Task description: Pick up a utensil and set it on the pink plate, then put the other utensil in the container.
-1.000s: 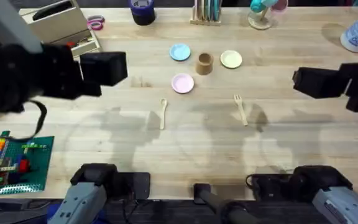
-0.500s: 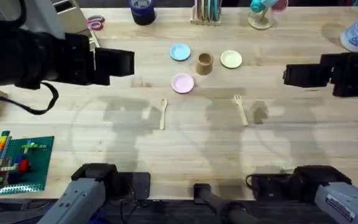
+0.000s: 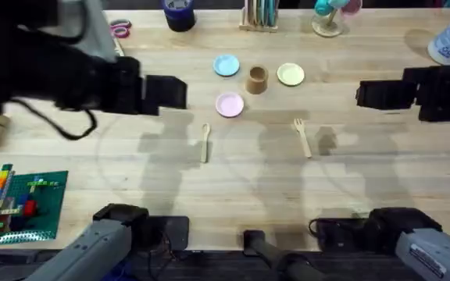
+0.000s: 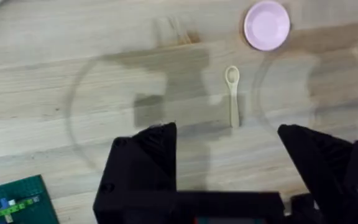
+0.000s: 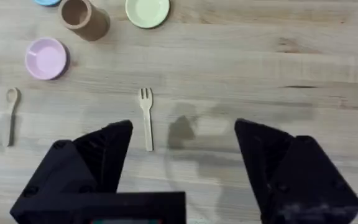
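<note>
While both utensils are lying untouched on the table (image 3: 350, 187), neither task step is showing as done.
Overhead: spoon (image 3: 205, 142) is sitting below the pink plate (image 3: 230, 104), fork (image 3: 302, 136) well right of it, container (image 3: 257, 79) is standing empty-looking behind (no readable labels anywhere). Left wrist: left gripper (image 4: 229, 155) is hanging released above the spoon (image 4: 232, 95). Right wrist: right gripper (image 5: 182, 158) is spreading open near the fork (image 5: 146, 116); both placements remain.

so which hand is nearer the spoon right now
Left. The left hand hangs open just up and left of the spoon. The right hand, also open, is far off to the spoon's right, past the fork.
</note>
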